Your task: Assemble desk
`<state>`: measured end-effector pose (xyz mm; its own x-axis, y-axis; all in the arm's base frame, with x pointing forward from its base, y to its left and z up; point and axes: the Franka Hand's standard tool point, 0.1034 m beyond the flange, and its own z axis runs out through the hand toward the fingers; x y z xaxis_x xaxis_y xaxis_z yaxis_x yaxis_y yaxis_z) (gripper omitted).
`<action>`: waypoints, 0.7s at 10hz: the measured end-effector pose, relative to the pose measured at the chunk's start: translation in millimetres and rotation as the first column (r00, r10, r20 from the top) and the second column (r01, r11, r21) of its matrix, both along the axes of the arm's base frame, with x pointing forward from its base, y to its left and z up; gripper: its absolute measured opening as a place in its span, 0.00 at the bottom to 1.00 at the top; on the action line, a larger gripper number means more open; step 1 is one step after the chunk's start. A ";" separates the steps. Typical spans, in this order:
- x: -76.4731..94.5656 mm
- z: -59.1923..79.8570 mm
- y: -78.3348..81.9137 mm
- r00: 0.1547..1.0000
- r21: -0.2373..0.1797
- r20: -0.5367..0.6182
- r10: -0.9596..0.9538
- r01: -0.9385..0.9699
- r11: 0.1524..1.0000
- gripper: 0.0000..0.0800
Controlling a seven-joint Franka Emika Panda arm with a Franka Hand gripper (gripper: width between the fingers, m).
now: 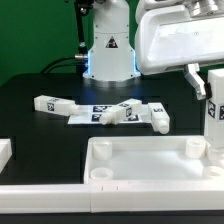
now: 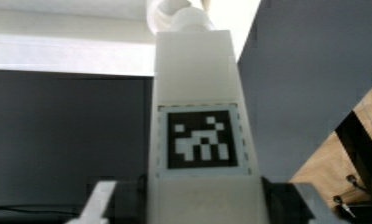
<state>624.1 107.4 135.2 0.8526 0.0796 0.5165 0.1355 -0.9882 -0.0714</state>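
Insertion of a leg seems to be the step in hand. You see the gripper (image 1: 205, 85) partly closed on one leg (image 1: 214, 110), which it holds upright at the right, just over the near right corner of the tabletop (image 1: 140, 160). Other legs (image 1: 50, 103) lie farther back. Next, I think, you must bring the leg's lower end exactly over the corner socket (image 1: 196, 146) and lower it straight.

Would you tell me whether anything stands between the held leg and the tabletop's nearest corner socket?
Nothing visible does: the white square-post leg hangs by the round corner socket of the white plastic tray-like tabletop; other legs lie farther back.
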 end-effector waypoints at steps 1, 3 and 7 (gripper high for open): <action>-0.3 -2.0 -2.3 1.000 -0.003 -0.005 -0.002 0.002 1.000 0.36; -1.8 -6.4 3.9 1.000 -0.003 -0.010 0.007 -0.007 1.000 0.36; 2.7 -14.1 5.4 1.000 0.000 -0.013 0.006 -0.006 1.000 0.36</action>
<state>626.9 112.8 121.2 0.8589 0.0852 0.5050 0.1408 -0.9874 -0.0728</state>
